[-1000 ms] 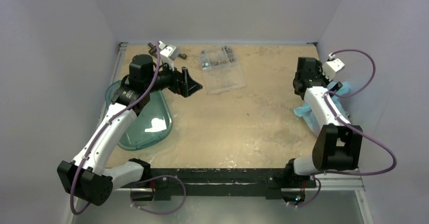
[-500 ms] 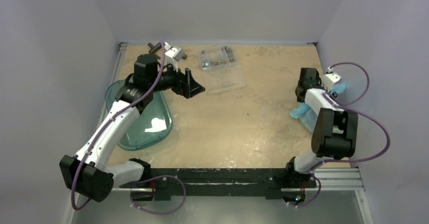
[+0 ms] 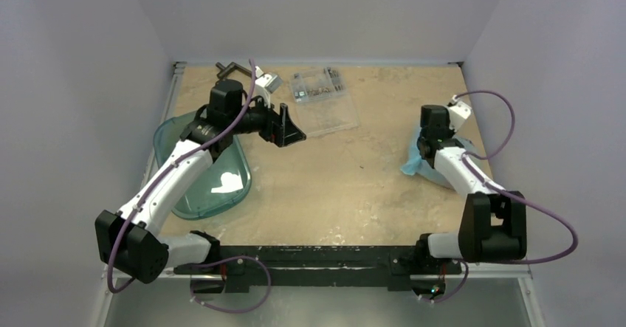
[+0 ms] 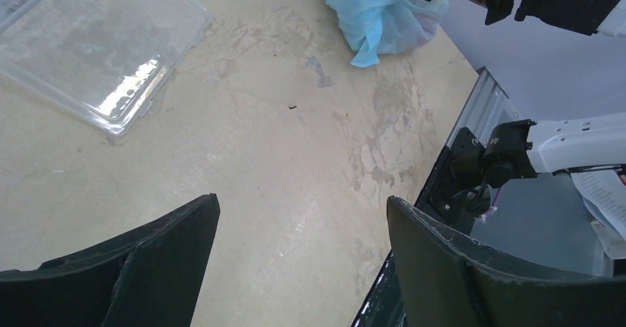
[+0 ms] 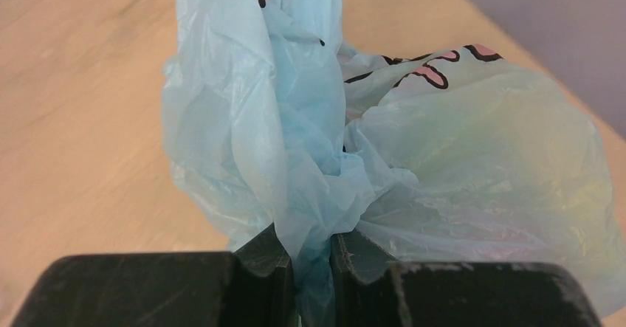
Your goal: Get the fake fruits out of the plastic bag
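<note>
The light-blue plastic bag (image 3: 412, 166) lies crumpled near the table's right edge. In the right wrist view the plastic bag (image 5: 458, 164) bulges to the right, with dark and pink print on its whitish panel. My right gripper (image 5: 314, 252) is shut on a bunched fold of it. From above, the right gripper (image 3: 421, 152) points down into the bag. The fake fruits are hidden inside; only a faint yellow-green tint shows through the film. My left gripper (image 3: 292, 132) hangs open and empty above the table's back left, far from the plastic bag (image 4: 376, 17).
A teal translucent tub (image 3: 214, 176) sits at the left edge under the left arm. A clear flat parts box (image 3: 325, 102) lies at the back centre, just beyond the left gripper. A dark metal piece (image 3: 227, 68) rests in the back left corner.
My right gripper has shut on the bag and pulled it leftward, away from the right wall. The left arm has barely moved, jaws still open.
</note>
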Robot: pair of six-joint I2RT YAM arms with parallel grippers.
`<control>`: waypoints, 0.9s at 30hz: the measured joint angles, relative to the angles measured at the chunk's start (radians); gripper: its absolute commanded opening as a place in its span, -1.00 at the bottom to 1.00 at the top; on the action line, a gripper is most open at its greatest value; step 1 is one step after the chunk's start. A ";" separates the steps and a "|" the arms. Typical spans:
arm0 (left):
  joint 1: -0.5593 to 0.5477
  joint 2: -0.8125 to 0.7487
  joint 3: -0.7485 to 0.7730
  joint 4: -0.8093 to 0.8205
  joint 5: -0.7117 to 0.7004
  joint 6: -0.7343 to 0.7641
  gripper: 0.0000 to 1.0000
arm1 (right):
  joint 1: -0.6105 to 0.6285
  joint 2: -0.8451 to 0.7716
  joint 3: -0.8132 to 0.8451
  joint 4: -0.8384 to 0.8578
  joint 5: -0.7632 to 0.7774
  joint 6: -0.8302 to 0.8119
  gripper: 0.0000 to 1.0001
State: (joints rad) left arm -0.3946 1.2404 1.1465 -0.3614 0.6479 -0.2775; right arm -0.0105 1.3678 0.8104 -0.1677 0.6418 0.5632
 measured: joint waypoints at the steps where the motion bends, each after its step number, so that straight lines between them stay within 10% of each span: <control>1: -0.003 0.008 0.000 0.000 0.005 0.000 0.68 | 0.038 -0.012 -0.005 0.004 -0.019 -0.008 -0.92; 23: -0.029 0.018 0.000 -0.003 0.038 0.002 0.83 | 0.458 -0.402 -0.329 0.325 -1.028 -0.238 -0.93; 27: -0.045 0.024 0.006 -0.016 0.044 0.011 0.86 | 0.505 -0.327 -0.328 0.390 -1.125 -0.250 -0.57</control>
State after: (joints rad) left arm -0.4400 1.2644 1.1530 -0.3779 0.6918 -0.2665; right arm 0.4950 1.0405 0.4824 0.2226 -0.4835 0.3134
